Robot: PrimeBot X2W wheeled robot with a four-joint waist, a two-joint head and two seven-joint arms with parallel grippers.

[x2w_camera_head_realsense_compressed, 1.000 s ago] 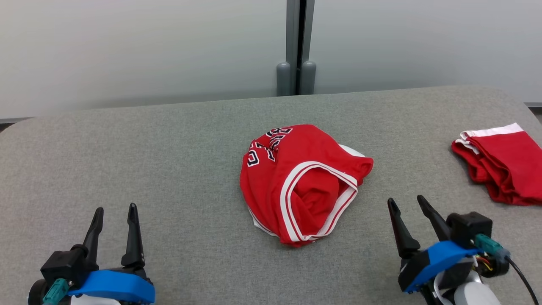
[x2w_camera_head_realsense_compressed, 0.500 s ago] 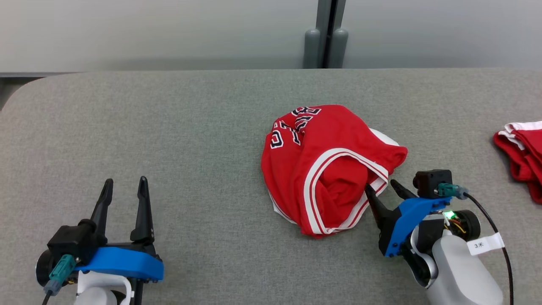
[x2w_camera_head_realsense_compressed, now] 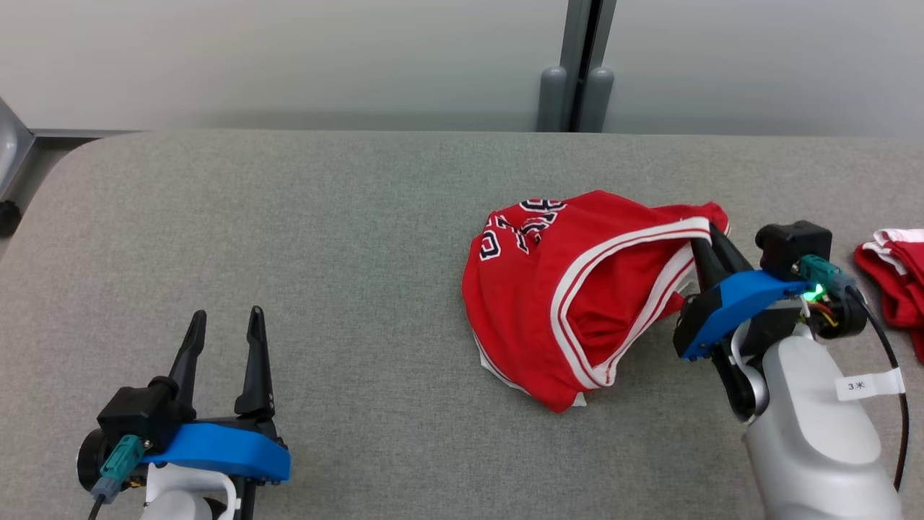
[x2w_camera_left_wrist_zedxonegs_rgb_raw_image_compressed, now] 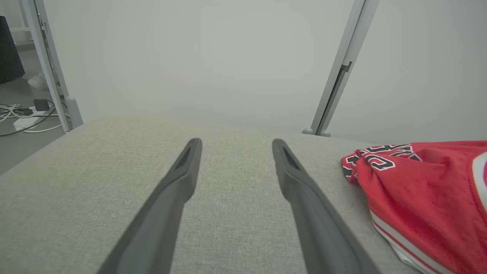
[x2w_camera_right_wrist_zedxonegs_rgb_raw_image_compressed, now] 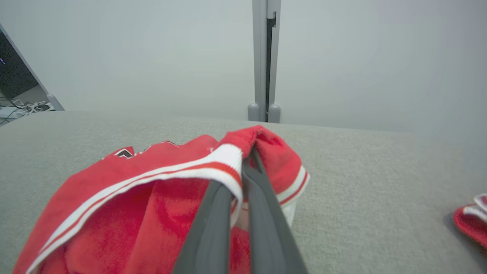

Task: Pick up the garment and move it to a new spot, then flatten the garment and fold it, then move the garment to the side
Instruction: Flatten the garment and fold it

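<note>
Left gripper (x2w_camera_head_realsense_compressed: 227, 313): it is held released at the near left, its two fingers spread apart over bare cloth, well apart from the garment. Nothing is gripped by it. It is judged to be kept back because the pick needs one arm.

Table (x2w_camera_head_realsense_compressed: 325, 217): a grey padded top is seen, and everything is carried directly on it.

Garment (x2w_camera_head_realsense_compressed: 563, 289): a red jersey with black-and-white letters is found right of the middle of the table, crumpled in a heap. Its near part lies on the table, while its far right corner is drawn up toward the right gripper.

Striped band (x2w_camera_head_realsense_compressed: 621, 245): the white-and-red edge is stretched in a line to the right, which is judged to be caused by the pull of the grip.

Right gripper (x2w_camera_head_realsense_compressed: 711, 230): it is clenched on the garment at the band, with the cloth pinched between the two fingers. An edge is probably chosen so that the heap can be lifted and opened out.

Second red garment (x2w_camera_head_realsense_compressed: 891, 289): it is laid at the far right edge, apart from the work.

Containers: no box or basket is used. The only hollow is the opening bordered by the band, and only red cloth is seen inside.
</note>
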